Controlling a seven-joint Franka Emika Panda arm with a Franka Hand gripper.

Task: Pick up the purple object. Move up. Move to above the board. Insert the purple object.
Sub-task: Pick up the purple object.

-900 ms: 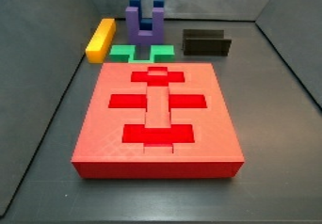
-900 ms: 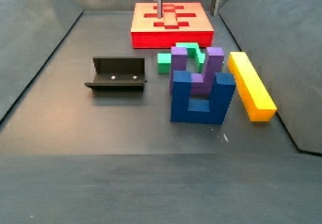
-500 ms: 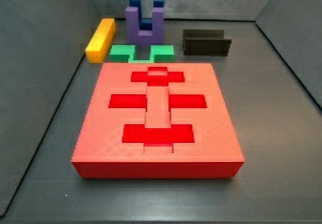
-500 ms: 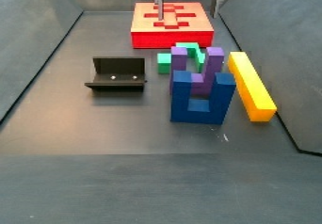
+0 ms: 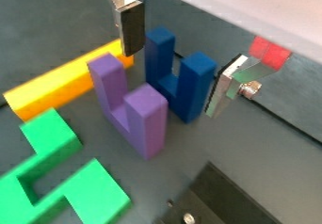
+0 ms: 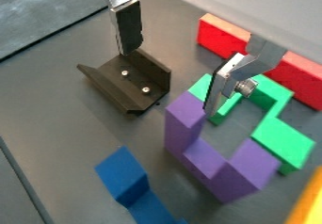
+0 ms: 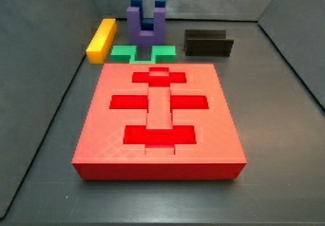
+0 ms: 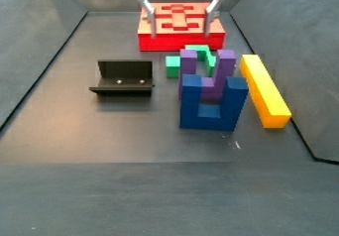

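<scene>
Purple object [image 5: 131, 110] upright beside a blue block [image 5: 176, 72] near the green block [image 5: 56, 167], well apart from the board [image 7: 159, 116] at 6 o'clock, gripper [image 5: 176, 51] poised above with jaws spread and empty, probably for straddling a prong.

The gripper [image 8: 181, 12] hung open above the floor, its fingers [image 8: 150, 19] over the purple object. The purple object [image 8: 211, 69] stood below, near a blue block [image 8: 212, 105], beside a yellow bar [image 8: 264, 89].
</scene>
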